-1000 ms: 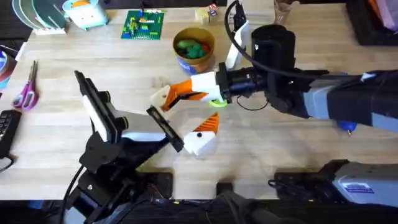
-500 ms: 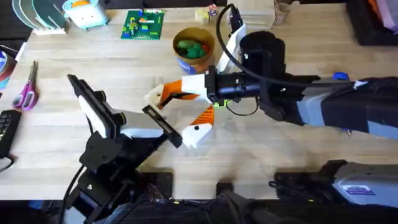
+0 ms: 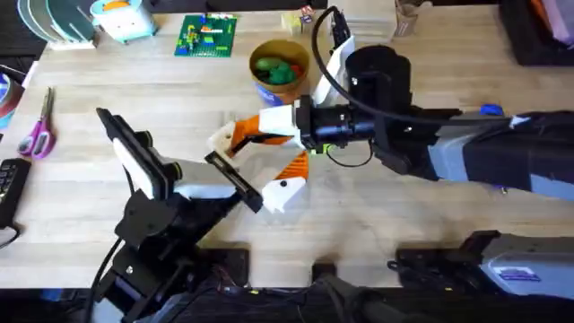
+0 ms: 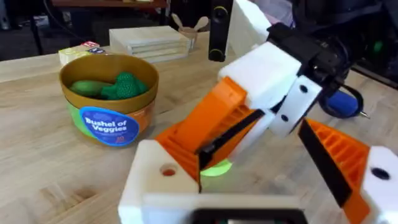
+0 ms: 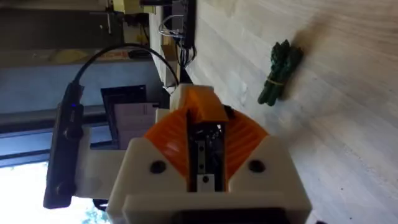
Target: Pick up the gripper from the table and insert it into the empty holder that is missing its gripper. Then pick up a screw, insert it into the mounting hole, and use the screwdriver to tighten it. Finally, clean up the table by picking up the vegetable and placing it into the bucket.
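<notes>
Right gripper (image 3: pixel 235 136) holding still since a second ago, fingers pinching shut on something thin, can't tell what. Left gripper (image 3: pixel 282 184) spread wide, centre frame. Asparagus (image 5: pixel 279 71) lying on table (image 3: pixel 81 193). Risk: grippers bumping, so close together.

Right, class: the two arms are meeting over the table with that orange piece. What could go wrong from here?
1. The orange piece sticks out past the fingers of the right gripper. Pushed crooked against the white holder, it could slip or jam.
2. The bucket stands close beside the right arm and its looping cable. A swing might knock it.
</notes>
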`<action>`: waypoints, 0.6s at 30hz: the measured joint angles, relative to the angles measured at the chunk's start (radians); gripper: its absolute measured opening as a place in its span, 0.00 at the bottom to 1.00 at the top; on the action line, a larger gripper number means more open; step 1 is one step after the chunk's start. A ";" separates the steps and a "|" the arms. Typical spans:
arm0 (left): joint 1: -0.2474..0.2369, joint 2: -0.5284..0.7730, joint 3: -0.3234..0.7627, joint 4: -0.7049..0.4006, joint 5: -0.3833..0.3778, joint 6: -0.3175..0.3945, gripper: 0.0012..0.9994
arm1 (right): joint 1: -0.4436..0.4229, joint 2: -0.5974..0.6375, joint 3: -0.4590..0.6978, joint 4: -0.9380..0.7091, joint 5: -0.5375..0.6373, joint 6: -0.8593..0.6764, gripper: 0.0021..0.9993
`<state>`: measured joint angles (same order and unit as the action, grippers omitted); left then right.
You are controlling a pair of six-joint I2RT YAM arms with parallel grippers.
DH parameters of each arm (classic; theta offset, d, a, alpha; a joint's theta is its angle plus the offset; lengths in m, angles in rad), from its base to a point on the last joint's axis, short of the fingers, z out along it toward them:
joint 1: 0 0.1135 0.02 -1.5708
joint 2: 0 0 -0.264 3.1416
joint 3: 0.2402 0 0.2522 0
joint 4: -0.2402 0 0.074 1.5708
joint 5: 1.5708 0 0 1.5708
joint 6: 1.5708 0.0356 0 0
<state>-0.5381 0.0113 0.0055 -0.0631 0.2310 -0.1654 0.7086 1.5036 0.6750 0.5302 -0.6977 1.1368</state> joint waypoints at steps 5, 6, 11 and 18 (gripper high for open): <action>-0.002 0.000 0.000 0.000 -0.005 0.000 0.99 | -0.003 0.000 0.000 -0.007 -0.006 0.000 0.31; -0.002 0.000 0.000 0.000 -0.006 0.001 0.99 | -0.003 0.000 0.000 -0.008 -0.006 0.000 0.33; -0.002 0.000 0.000 -0.001 -0.008 0.001 0.99 | -0.004 0.000 0.000 -0.011 -0.006 0.000 0.37; -0.002 0.000 0.000 0.000 -0.011 0.002 0.99 | -0.005 0.000 0.000 -0.014 -0.006 0.000 0.43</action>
<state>-0.5400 0.0113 0.0055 -0.0635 0.2199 -0.1638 0.7040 1.5036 0.6750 0.5163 -0.7033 1.1370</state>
